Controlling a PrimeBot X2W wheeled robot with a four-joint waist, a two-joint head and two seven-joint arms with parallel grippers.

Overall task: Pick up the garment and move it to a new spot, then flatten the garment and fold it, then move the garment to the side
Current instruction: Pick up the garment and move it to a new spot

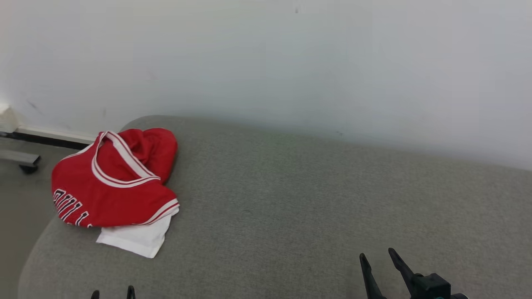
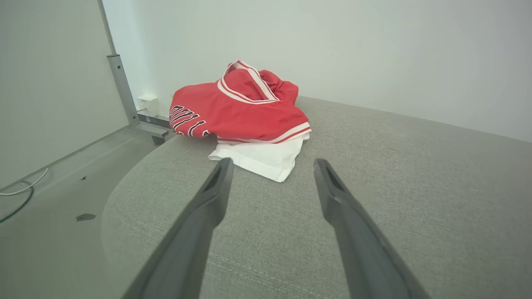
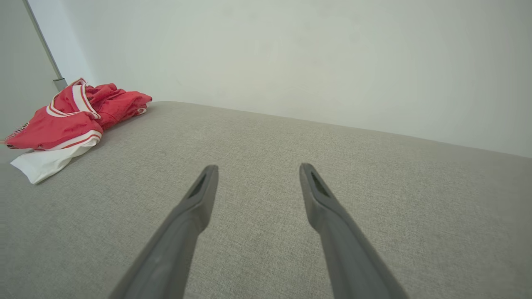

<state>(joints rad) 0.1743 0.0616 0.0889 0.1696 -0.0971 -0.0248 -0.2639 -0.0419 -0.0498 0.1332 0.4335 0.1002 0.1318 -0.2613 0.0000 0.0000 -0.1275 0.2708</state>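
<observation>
Garment (image 1: 112, 187) handling is judged first. A red jersey with white trim is seen crumpled in a heap at the far left end of the cushion (image 1: 291, 199), its lettered side reaching the rounded edge. A white flap shows beneath its near side, and it cannot be told whether this is lining or a separate layer. The cloth is taken to be light, limp and perhaps slippery, so sagging and unfolding are to be expected once it is lifted. Hold is best taken on the trimmed neckline or on a raised fold on top, where layers are doubled. A pinch on the white flap alone might lift only that layer.

The left gripper (image 2: 273, 161) is held wide open and empty, aimed at the white flap and still well short of it. The right gripper (image 3: 257, 166) is likewise spread wide and empty, well apart from the heap, over bare cushion.

Nothing is seen between the left gripper and the heap. The wall (image 1: 291, 62) stands close behind. A post (image 2: 122, 89) and a cable (image 2: 20, 195) are found on the floor (image 2: 50, 174) to the left, where the cloth could slip off.
</observation>
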